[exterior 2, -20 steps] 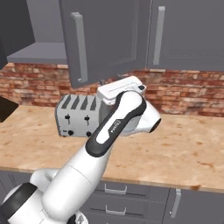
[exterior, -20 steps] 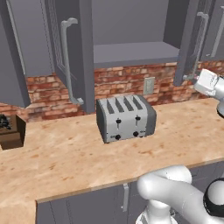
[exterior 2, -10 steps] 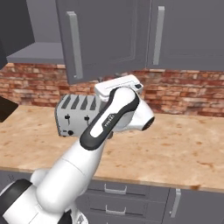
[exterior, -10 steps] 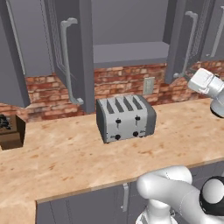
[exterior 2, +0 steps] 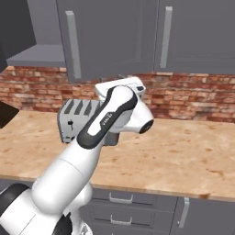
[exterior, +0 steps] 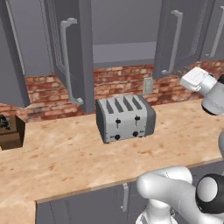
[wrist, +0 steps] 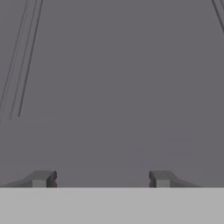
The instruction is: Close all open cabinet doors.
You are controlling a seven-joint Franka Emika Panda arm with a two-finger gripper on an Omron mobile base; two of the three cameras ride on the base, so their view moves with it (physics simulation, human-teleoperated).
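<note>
My gripper [wrist: 100,179] stands wide, both dark tips apart before a flat slate-grey cabinet door [wrist: 113,87] with thin panel grooves. The left base view shows two open doors [exterior: 72,52] [exterior: 177,37] with silver bar handles above a ribbed metal toaster [exterior: 125,117] near the speckled worktop's [exterior: 65,162] back edge.

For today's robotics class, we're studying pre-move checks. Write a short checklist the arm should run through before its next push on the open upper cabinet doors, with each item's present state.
1. Gripper fingers spread apart: ok.
2. Gripper facing a flat grey door panel: ok.
3. Fingertips touching that panel: cannot tell.
4. Right open door fully shut: not ok, it stands ajar.
5. Left open door shut: not ok, swung wide over the counter.
6. Toaster out of the doors' swing: ok, it sits below them on the counter.
</note>
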